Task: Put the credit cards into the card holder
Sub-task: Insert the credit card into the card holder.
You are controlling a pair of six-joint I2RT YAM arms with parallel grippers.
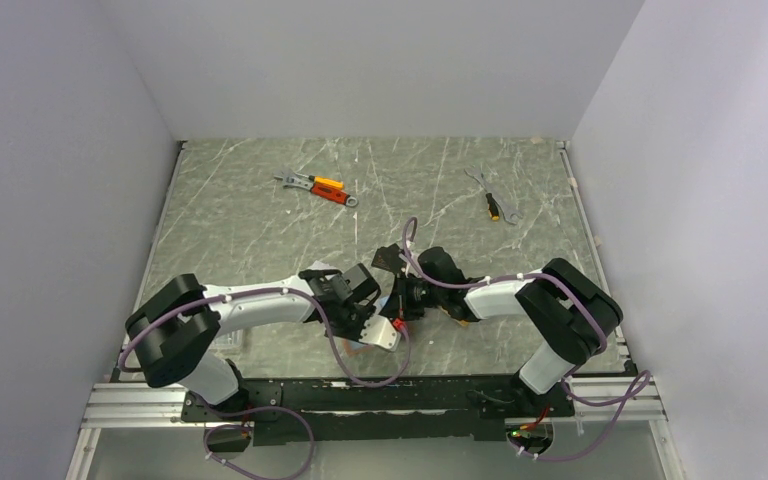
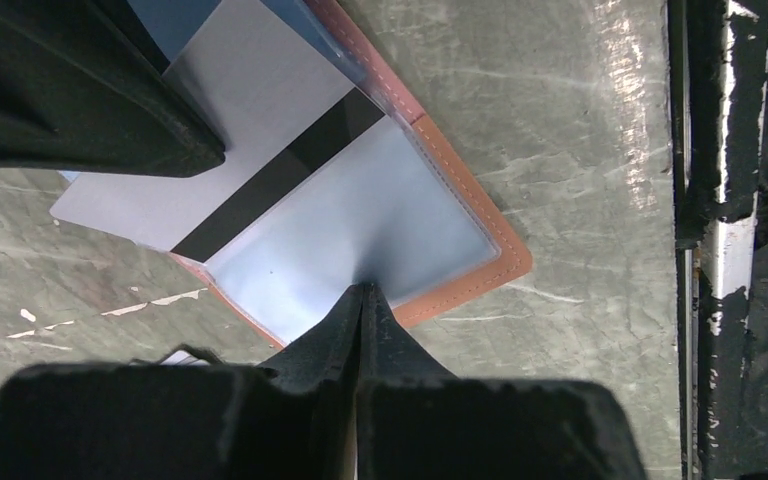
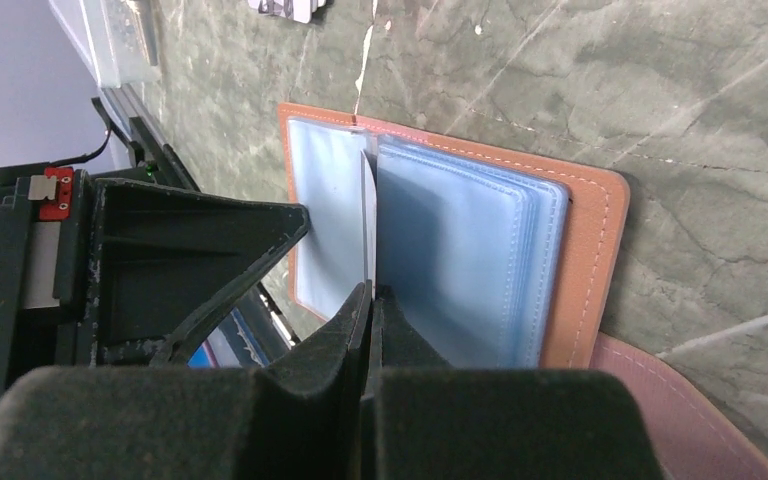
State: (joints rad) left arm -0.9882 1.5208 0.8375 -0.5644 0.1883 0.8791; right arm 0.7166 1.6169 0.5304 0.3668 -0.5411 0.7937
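Observation:
The card holder [image 2: 470,275] lies open on the table, reddish-brown leather with clear sleeves; it also shows in the right wrist view [image 3: 585,260]. The silver-grey credit card [image 2: 250,110] with a dark stripe sits partly inside one sleeve. My left gripper [image 2: 363,292] is shut, pinching that clear sleeve at its edge. My right gripper [image 3: 371,292] is shut on the card, seen edge-on and upright over the holder. In the top view both grippers, left [image 1: 380,325] and right [image 1: 397,300], meet near the table's front and hide the holder. The orange-gold cards are mostly hidden under my right arm in the top view.
Orange-handled tools [image 1: 318,187] and a small wrench [image 1: 495,200] lie at the back of the table. A dark flat piece [image 1: 388,258] lies just behind the right gripper. A pinkish leather flap [image 3: 680,410] lies beside the holder. The table's metal front rail [image 2: 730,240] is close.

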